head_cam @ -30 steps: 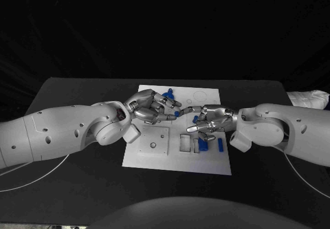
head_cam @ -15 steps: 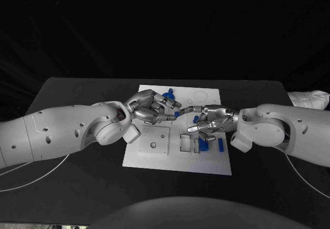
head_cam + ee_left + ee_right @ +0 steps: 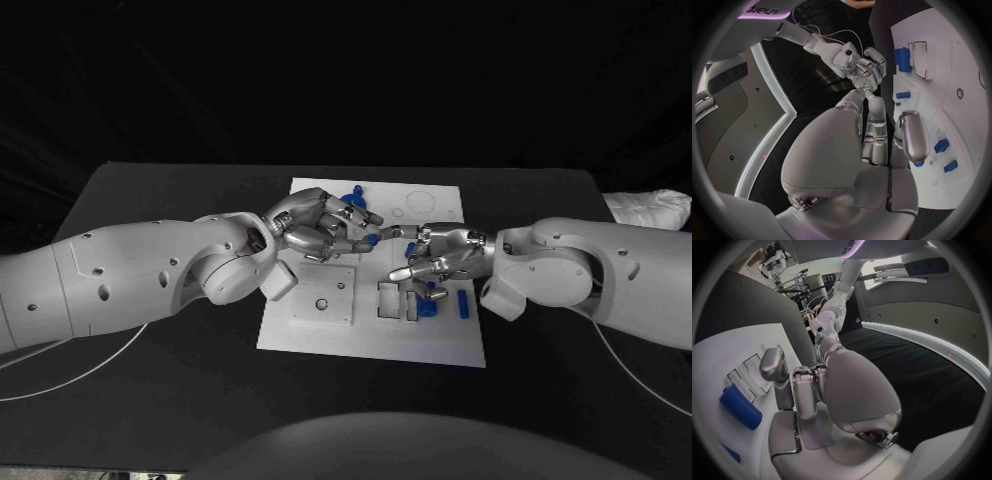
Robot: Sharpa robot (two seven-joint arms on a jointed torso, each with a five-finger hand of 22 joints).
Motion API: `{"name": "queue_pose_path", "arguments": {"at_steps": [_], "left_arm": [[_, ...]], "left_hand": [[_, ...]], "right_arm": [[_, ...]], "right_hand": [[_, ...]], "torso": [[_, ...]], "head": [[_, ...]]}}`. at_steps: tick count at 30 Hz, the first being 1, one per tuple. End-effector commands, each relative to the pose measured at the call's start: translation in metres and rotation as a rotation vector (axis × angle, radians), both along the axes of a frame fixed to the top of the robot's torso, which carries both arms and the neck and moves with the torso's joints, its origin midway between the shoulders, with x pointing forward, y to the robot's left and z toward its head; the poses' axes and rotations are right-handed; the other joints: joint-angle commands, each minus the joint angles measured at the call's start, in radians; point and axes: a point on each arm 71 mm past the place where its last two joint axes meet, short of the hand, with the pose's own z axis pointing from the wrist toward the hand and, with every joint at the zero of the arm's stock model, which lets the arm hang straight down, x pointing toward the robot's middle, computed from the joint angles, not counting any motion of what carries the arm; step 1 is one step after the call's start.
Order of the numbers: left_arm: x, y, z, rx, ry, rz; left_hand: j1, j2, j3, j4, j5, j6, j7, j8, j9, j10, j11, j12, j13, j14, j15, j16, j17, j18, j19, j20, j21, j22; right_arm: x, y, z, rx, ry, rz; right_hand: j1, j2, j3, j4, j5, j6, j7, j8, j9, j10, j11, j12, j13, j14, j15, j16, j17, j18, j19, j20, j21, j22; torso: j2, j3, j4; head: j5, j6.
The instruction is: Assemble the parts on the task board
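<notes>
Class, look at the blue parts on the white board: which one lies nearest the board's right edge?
The slim blue part lying alone beside the right hand; the others sit further left.

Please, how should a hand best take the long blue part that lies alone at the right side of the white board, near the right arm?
Judging from the head view, the long blue part lies flat on the task board, narrow, its length running away from the robot. Probably best to pinch it across its two long sides at mid-length, coming from above. The right hand is nearest; its right flank sits close to that forearm.

White task board (image 3: pixel 368 335) lies flat mid-table, small blue parts (image 3: pixel 463 305) scattered on it.
</notes>
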Motion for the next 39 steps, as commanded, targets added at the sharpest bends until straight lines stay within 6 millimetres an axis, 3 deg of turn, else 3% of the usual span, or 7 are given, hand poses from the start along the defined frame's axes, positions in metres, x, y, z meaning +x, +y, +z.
{"name": "queue_pose_path", "arguments": {"at_steps": [1,10,16,19,27,31,39], "left_arm": [[-0.001,-0.003,0.001,-0.016,0.010,-0.017],[0.000,0.000,0.000,-0.011,0.011,-0.009],[0.001,0.007,-0.001,-0.006,0.019,0.007],[0.002,0.012,-0.001,-0.021,0.038,0.028],[0.004,0.022,-0.002,-0.074,0.106,0.089],[0.004,0.025,-0.004,-0.089,0.137,0.106],[0.004,0.026,-0.007,-0.114,0.199,0.123]], "left_hand": [[0.002,0.008,-0.006,0.001,0.006,0.003,0.003,0.005,0.001,-0.009,0.001,0.007,-0.001,-0.006,-0.002,-0.006,0.000,0.006,-0.007,-0.002,-0.006,0.183],[0.003,0.008,-0.006,0.000,0.008,0.003,0.003,0.005,0.001,-0.010,0.001,0.007,-0.002,-0.006,-0.002,-0.006,0.001,0.006,-0.007,-0.002,-0.005,0.183],[0.004,0.008,-0.009,-0.001,0.009,0.007,0.005,0.007,0.003,-0.010,0.002,0.008,-0.003,-0.007,-0.001,-0.006,0.000,0.007,-0.008,-0.001,-0.006,0.183],[0.004,0.008,-0.010,-0.001,0.009,0.007,0.005,0.008,0.003,-0.010,0.003,0.009,-0.003,-0.007,-0.001,-0.006,0.000,0.006,-0.008,-0.001,-0.006,0.183],[0.005,0.008,-0.016,-0.002,0.013,0.011,0.006,0.010,0.006,-0.005,0.004,0.015,-0.004,-0.004,-0.001,-0.002,0.007,0.005,-0.005,-0.001,-0.001,0.185],[0.004,0.009,-0.021,-0.002,0.020,0.012,0.007,0.011,0.008,-0.001,0.005,0.020,-0.004,-0.003,0.000,0.000,0.009,0.005,-0.005,-0.001,0.000,0.185],[0.003,0.012,-0.052,-0.001,0.085,0.013,0.008,0.013,0.015,0.001,0.006,0.031,-0.010,-0.003,0.000,0.002,0.009,0.005,-0.005,0.000,0.001,0.185]], "right_arm": [[-0.002,0.003,0.000,0.021,0.023,0.027],[0.001,-0.005,0.001,0.005,-0.017,-0.031],[0.005,-0.021,0.001,-0.048,-0.128,-0.102],[0.006,-0.029,0.002,-0.096,-0.237,-0.136],[0.005,-0.039,0.015,-0.185,-0.622,-0.228],[0.001,-0.034,0.024,-0.208,-0.846,-0.235],[-0.008,-0.021,0.033,-0.275,-1.140,-0.179]], "right_hand": [[-0.006,0.000,0.004,0.002,-0.002,0.000,-0.005,0.015,0.003,0.001,-0.010,-0.003,0.048,0.092,0.006,-0.006,0.255,0.016,-0.007,0.000,-0.007,0.129],[0.000,0.003,0.010,-0.002,0.010,0.023,-0.004,0.034,-0.004,-0.002,-0.009,-0.005,0.047,0.091,0.007,-0.007,0.255,0.018,-0.017,0.001,-0.016,0.126],[-0.008,-0.001,0.012,0.001,0.024,-0.065,0.017,-0.128,-0.089,-0.011,-0.007,-0.010,0.041,0.086,0.008,-0.010,0.252,0.020,-0.018,0.003,-0.018,0.125],[-0.016,0.000,0.012,0.006,0.042,-0.075,0.017,-0.150,-0.105,-0.008,-0.008,-0.008,0.042,0.088,0.007,-0.009,0.253,0.020,-0.013,0.003,-0.014,0.125],[-0.036,0.004,0.021,0.016,0.085,0.003,0.064,-0.040,-0.102,0.088,-0.030,0.055,0.094,0.106,-0.013,0.003,0.263,0.001,0.095,-0.012,0.084,0.153],[-0.046,-0.002,0.028,0.019,0.112,0.133,0.080,0.056,-0.090,0.160,-0.049,0.099,0.138,0.106,-0.033,0.003,0.263,-0.015,0.165,-0.031,0.147,0.173],[-0.077,-0.026,0.035,0.033,0.110,0.236,0.072,0.013,-0.131,0.161,-0.075,0.100,0.139,0.106,-0.059,0.003,0.263,-0.029,0.229,-0.058,0.203,0.191]], "torso": [[0.000,-0.0006,-0.0009],[0.000,-0.0002,-0.0006],[0.000,-0.0012,-0.0026],[0.001,-0.0005,-0.0017],[0.000,0.0006,-0.0010],[0.000,0.0008,-0.0020],[0.000,0.0006,-0.0005]], "head": [[0.000,0.000],[0.005,0.000],[0.014,0.000],[0.016,0.000],[0.020,0.000],[0.020,0.000],[0.018,0.000]]}}
